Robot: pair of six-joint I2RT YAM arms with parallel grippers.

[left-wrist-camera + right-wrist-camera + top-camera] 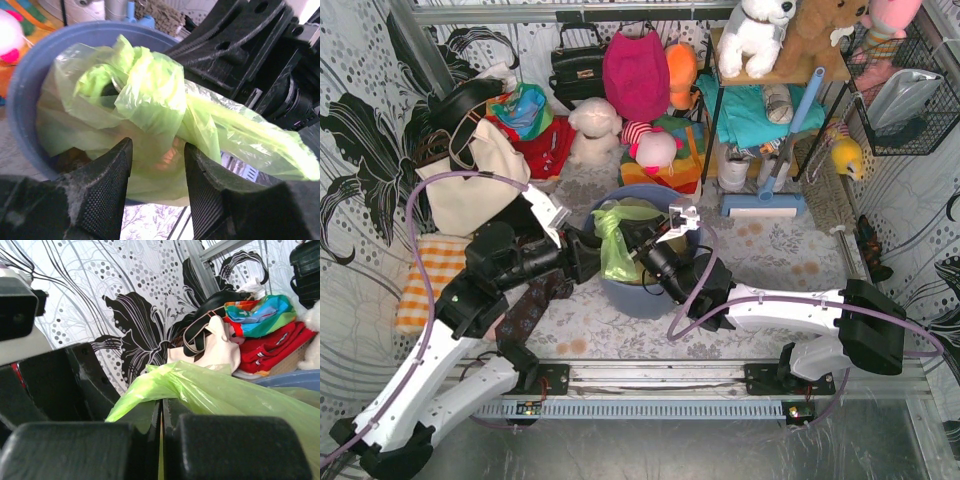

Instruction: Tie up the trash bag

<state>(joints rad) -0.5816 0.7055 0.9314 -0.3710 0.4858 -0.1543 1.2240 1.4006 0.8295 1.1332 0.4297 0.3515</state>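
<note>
Trash bag sits in the blue bin on your tabletop, its top twisted into a bunch. Your right claw is clamped on a stretched strip of it. Your left claw stands open, green plastic showing in its gap.

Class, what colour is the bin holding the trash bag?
The bin is blue-grey, clearest in the left wrist view.

The bag, thin translucent lime-green plastic, sat in the bin. Its top was gathered into a crumpled, loosely knotted bunch. One flap stretched sideways past the rim, and orange-brown showed through lower down.
</note>
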